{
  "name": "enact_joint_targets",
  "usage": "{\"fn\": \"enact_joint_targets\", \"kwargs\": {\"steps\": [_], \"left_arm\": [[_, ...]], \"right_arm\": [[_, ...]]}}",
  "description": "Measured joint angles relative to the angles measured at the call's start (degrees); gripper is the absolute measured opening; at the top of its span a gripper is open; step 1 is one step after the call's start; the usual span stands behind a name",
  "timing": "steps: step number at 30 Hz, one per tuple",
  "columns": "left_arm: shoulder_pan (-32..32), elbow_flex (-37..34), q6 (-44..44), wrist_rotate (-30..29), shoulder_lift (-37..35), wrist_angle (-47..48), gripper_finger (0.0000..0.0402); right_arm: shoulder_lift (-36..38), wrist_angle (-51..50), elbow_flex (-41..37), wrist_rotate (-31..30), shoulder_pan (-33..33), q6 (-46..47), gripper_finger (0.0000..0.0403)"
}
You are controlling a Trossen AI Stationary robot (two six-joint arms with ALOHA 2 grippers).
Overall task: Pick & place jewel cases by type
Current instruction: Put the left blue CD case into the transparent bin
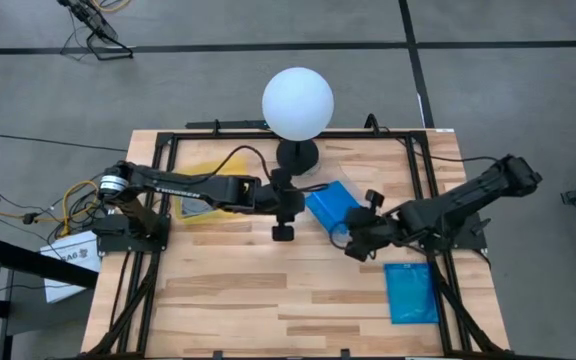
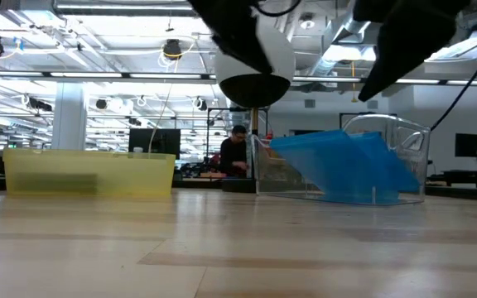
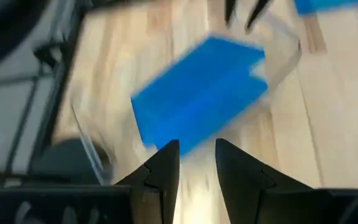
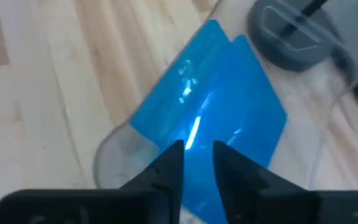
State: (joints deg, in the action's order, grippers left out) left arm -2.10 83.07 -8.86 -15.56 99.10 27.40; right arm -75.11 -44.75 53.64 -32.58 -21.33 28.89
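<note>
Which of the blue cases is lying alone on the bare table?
The blue case near the right front edge. It lies flat on the wood, while the other blue cases lean inside the clear tray.

jewel cases (image 1: 332,204) in clear tray (image 4: 114,152)

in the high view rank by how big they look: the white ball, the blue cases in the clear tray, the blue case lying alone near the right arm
1. White ball, though it stands nearer the camera.
2 and 3. Lone blue case and blue cases in the clear tray look alike; the right gripper partly hides the latter.
</note>
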Motion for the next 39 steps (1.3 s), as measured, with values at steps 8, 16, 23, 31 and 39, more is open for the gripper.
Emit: {"fn": "enact_joint_targets", "kwargs": {"steps": [8, 16, 23, 31, 39], "left_arm": [[-0.6, 0.0, 6.3, 7.8, -5.4, 9.6, 0.0097], [-3.2, -8.3, 14.2, 5.6, -14.3, 7.5, 0.0097], [-7.4, -15.7, 21.3, -0.6, -19.9, 5.7, 0.0097], [-11.1, -16.7, 23.0, -4.3, -22.3, 6.3, 0.0097], [-12.4, -16.7, 23.5, -4.8, -23.3, 6.3, 0.0097]], "right_arm": [[-1.9, -1.3, 3.9, 14.1, 4.2, 4.3, 0.0132], [-1.8, -1.5, 4.8, 18.0, 6.9, 7.2, 0.0135], [-8.2, -1.4, 4.9, 21.9, 8.1, 7.6, 0.0117], [-15.5, -7.7, 9.6, 19.3, 8.0, 7.1, 0.0123], [-23.0, -15.6, 15.7, 15.4, 8.0, 6.6, 0.0123]]}}
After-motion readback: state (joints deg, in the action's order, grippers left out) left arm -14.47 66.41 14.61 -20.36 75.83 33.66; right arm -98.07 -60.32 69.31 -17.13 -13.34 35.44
